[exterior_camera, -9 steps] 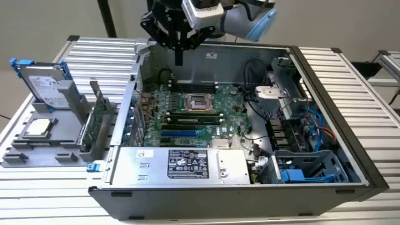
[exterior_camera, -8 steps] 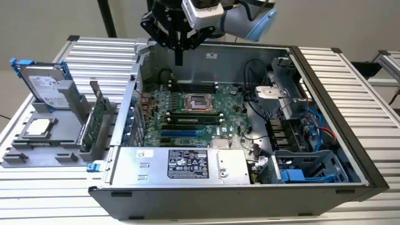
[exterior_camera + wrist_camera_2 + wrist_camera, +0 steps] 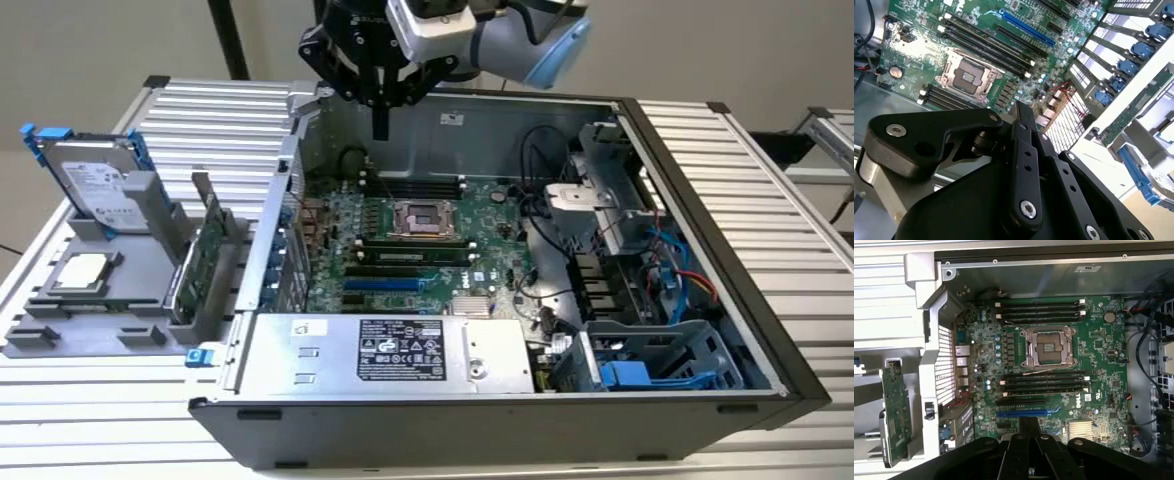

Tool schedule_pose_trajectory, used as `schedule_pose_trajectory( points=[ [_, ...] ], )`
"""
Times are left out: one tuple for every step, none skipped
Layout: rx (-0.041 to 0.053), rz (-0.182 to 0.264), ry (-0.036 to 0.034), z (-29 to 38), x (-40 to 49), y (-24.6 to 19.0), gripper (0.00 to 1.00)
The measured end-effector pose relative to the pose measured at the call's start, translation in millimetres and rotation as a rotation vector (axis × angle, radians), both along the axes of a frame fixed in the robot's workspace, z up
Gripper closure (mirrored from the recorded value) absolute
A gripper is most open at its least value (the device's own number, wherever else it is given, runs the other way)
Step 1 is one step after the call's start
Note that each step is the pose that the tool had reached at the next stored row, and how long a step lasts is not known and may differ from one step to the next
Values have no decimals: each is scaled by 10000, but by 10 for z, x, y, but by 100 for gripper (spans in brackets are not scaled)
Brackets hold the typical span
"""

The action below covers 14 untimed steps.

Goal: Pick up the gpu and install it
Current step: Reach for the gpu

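Pressed together with nothing between them, the two black fingers (image 3: 380, 115) of my single gripper (image 3: 380, 134) hang over the far left of the one open grey computer case (image 3: 534, 430), above its green motherboard (image 3: 427, 240) with one empty processor socket (image 3: 423, 221). I see the one gpu (image 3: 203, 262), a flat green circuit card, standing on edge in the grey holder (image 3: 40, 340) outside the case on the exterior view's left. It sits near one silver hard drive with blue rails (image 3: 96, 185) and one small square silver chip (image 3: 83, 270), well apart from the gripper.
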State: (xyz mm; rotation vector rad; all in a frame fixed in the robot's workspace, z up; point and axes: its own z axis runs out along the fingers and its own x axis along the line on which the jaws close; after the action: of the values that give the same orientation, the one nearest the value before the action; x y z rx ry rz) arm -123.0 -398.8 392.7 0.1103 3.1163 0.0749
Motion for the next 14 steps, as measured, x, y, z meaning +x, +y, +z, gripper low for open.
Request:
schedule_pose_trajectory(
  points=[
    [1, 0, 0, 0, -7, 0, 100],
    [1, 0, 0, 0, -14, 0, 100],
    [0, 1, 0, 0, -21, 0, 100],
    [1, 1, 0, 0, -28, 0, 100],
    [0, 1, 0, 0, -35, 0, 100],
    [1, 1, 0, 0, -41, 0, 100],
    [0, 2, 0, 0, -48, 0, 100],
    [0, 1, 0, 0, -55, 0, 100],
    [1, 1, 0, 0, -62, 0, 100],
    [1, 1, 0, 0, -69, 0, 100],
    [1, 2, 0, -1, -75, 0, 100],
    [1, 1, 0, 0, -82, 0, 100],
    [1, 1, 0, 0, -89, 0, 100],
    [1, 1, 0, 0, -95, 0, 100]
  ],
)
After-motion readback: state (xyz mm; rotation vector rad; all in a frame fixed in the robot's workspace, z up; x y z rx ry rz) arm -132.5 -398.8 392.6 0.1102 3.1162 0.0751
